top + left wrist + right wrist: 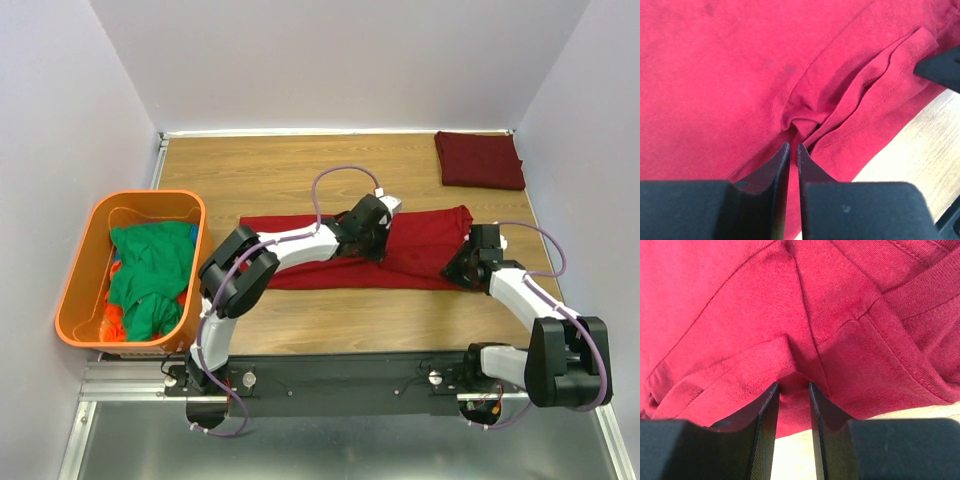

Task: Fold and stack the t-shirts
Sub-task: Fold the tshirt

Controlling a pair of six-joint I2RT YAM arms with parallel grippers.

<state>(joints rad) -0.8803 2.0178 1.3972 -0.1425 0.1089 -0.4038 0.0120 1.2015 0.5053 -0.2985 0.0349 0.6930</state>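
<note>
From above: the red t-shirt [420,255] lies mid-desk as a long band running left to right, and it looks already folded lengthwise. One dark maroon t-shirt [480,160] sits folded at the far right corner of the desk [280,170]. The green t-shirts [150,270] are heaped in the orange tub [155,193] on the left. The left gripper [372,240] is down on the middle of the band, and the right gripper [460,265] is at its right end, near edge.

Left wrist view: the left gripper [793,146] has its jaws a thin slit apart, with a pucker of red cloth gathered right at the tips. Whether that pucker is pinched, I cannot tell. Bare desk shows at lower right.

Right wrist view: the right gripper [792,385] has its jaws plainly apart, straddling a stitched hem fold. Cloth and pale desk show in the gap, and nothing looks clamped.

My read is that we're between folds on the red tee. Next up is probably a crosswise fold. That calls for a firm pinch through all layers at one end, both arms carrying it evenly over the other end, then a move onto the maroon one. The risk is grabbing only the top layer, which would drag the band open.
</note>
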